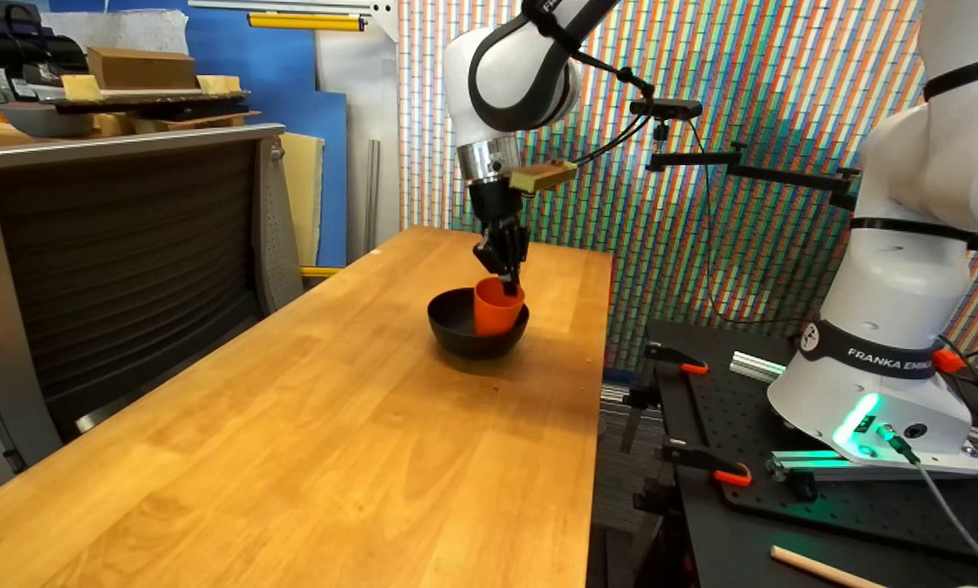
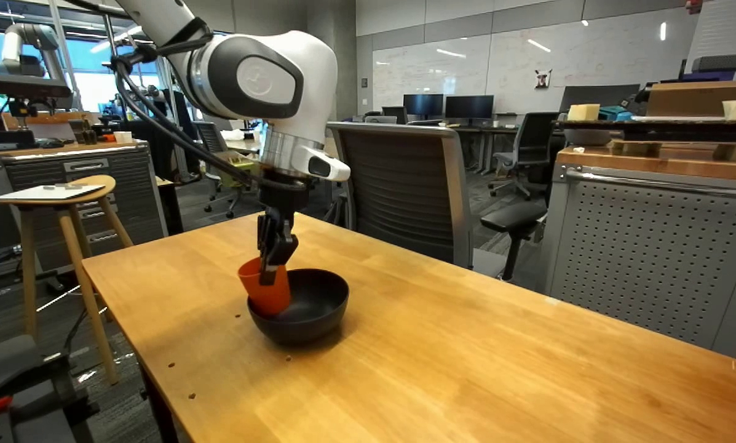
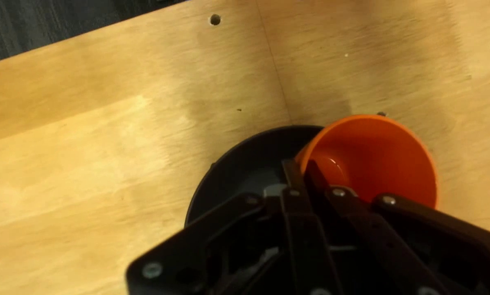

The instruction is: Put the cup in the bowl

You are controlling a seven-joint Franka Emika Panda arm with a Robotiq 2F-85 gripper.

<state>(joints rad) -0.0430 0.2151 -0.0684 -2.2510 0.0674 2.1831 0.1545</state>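
A: Where is the orange plastic cup (image 2: 273, 299)?

B: Inside the black bowl (image 2: 311, 323), lower end sunk below the rim, mouth above it. It tilts, well to one side of the bowl; whether its side touches the bowl's wall, I can't tell

A: And the gripper (image 3: 301, 168)?

B: Right at the cup's lip. In the wrist view its two fingers (image 3: 296, 205) straddle the edge, one within the cup and one outside, and they look to be pinching the thin wall between them

A: So which step is this?

B: Placing, I'd judge, near its end: the cup is in the bowl but not yet let go. Whether its base bears on the bowl's floor is hard to make out in both exterior views

A: What does the next move call for?

B: Easing down until the base settles, then spreading the fingers only a little. With one of them inside the cup, the Panda arm (image 2: 312, 80) should rise straight up; a sideways pull could tip the cup or slide the bowl along the wooden tabletop (image 2: 478, 357)
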